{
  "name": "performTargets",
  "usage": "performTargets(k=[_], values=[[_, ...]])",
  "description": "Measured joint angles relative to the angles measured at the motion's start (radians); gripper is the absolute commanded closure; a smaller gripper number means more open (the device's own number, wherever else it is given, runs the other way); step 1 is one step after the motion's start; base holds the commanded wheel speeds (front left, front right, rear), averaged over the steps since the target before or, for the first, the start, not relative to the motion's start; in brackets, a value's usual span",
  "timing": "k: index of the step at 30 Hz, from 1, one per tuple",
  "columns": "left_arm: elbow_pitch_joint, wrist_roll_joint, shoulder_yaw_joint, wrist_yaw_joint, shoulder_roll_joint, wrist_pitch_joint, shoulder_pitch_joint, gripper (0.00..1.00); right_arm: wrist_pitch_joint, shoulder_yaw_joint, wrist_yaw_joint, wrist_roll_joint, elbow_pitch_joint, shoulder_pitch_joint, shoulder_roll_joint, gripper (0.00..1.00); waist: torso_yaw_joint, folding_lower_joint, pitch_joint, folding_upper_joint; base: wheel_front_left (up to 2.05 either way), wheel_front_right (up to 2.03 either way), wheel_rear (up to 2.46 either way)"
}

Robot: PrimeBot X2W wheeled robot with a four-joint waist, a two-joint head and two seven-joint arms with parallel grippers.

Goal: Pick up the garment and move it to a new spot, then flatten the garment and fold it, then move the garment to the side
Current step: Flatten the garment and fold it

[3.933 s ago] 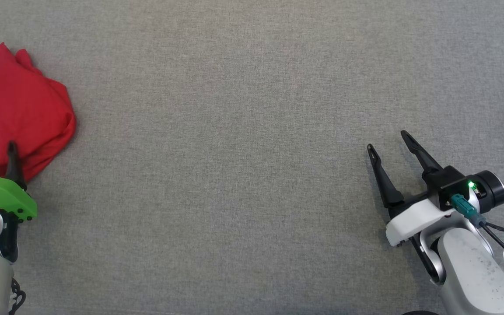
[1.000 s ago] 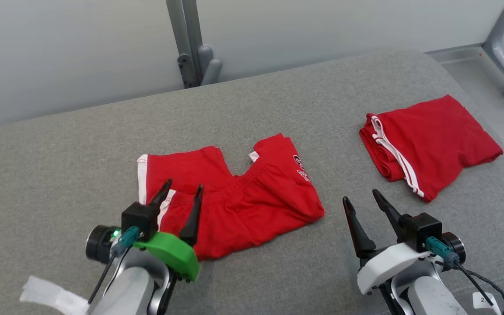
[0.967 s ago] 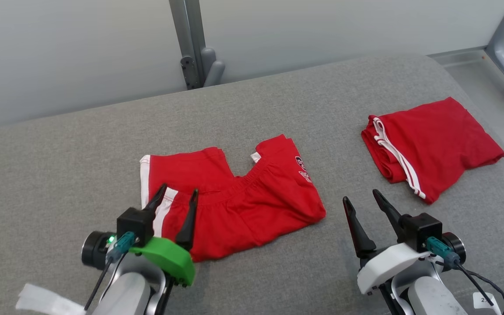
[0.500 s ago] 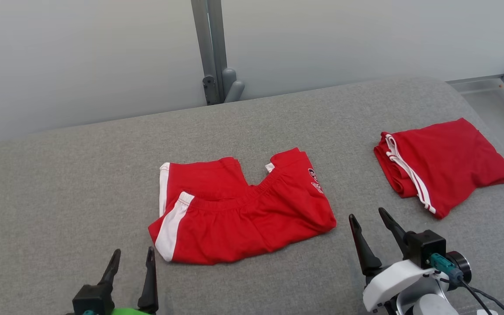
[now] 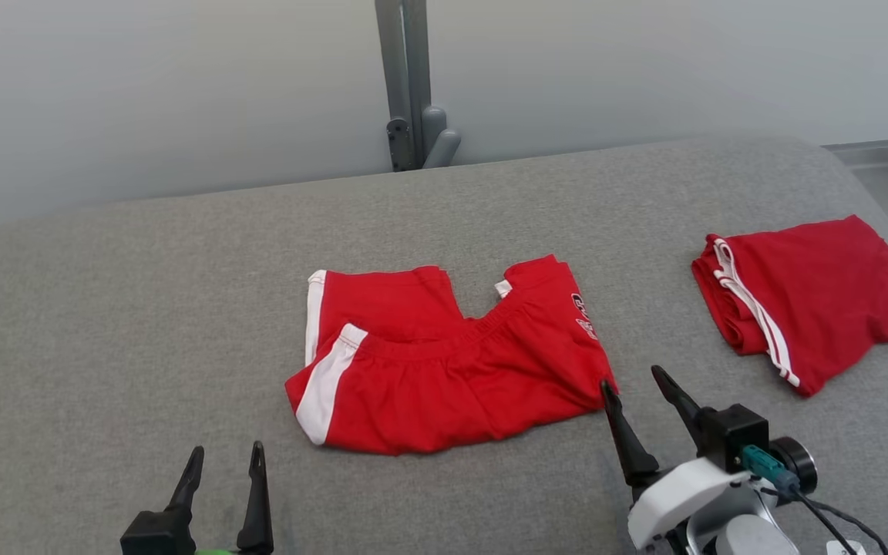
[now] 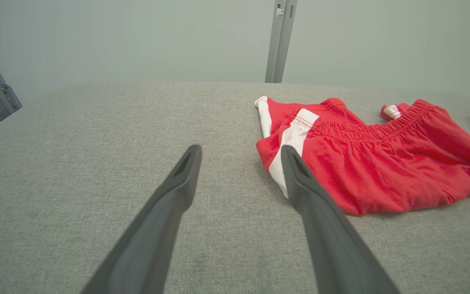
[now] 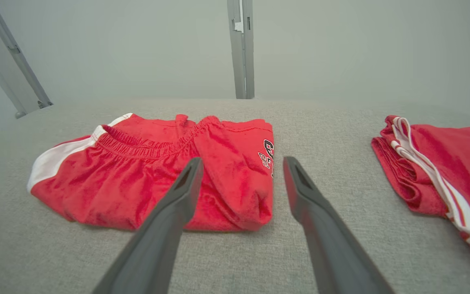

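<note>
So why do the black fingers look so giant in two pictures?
Left wrist view: the left gripper sits right by the wide-angle lens, so it looks huge. Right wrist view: same for the right gripper. Head view: even light, a faint shadow under the middle red shorts.

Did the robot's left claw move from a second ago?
Yes. The left gripper backed toward the robot: it was over the middle shorts, now it's off them, over grey cushion.

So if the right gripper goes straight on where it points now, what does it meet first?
Probably the right end of the middle red shorts, which lies just ahead of the right gripper. Height over the cloth is unclear.
</note>
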Motion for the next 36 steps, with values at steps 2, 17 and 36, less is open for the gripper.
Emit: performTargets(k=[2, 17, 36], values=[[0.002, 0.001, -0.006, -0.006, -0.001, 0.000, -0.006, 0.00, 0.000, 0.013, 0.000, 0.000, 0.002, -0.021, 0.001, 0.00, 0.018, 0.0000, 0.005, 0.0000, 0.00, 0.00, 0.00], [0.031, -0.047, -0.078, 0.005, -0.002, 0.000, -0.029, 0.00, 0.000, 0.216, 0.000, 0.053, 0.183, -0.253, -0.032, 0.00, 0.258, 0.0001, 0.052, 0.0000, 0.00, 0.00, 0.00], [0.025, -0.119, -0.170, 0.032, -0.002, 0.000, -0.060, 0.00, 0.053, 0.464, 0.000, 0.337, 0.552, -0.588, -0.123, 0.26, 0.539, 0.0001, 0.188, 0.0000, 0.00, 0.00, 0.00]])
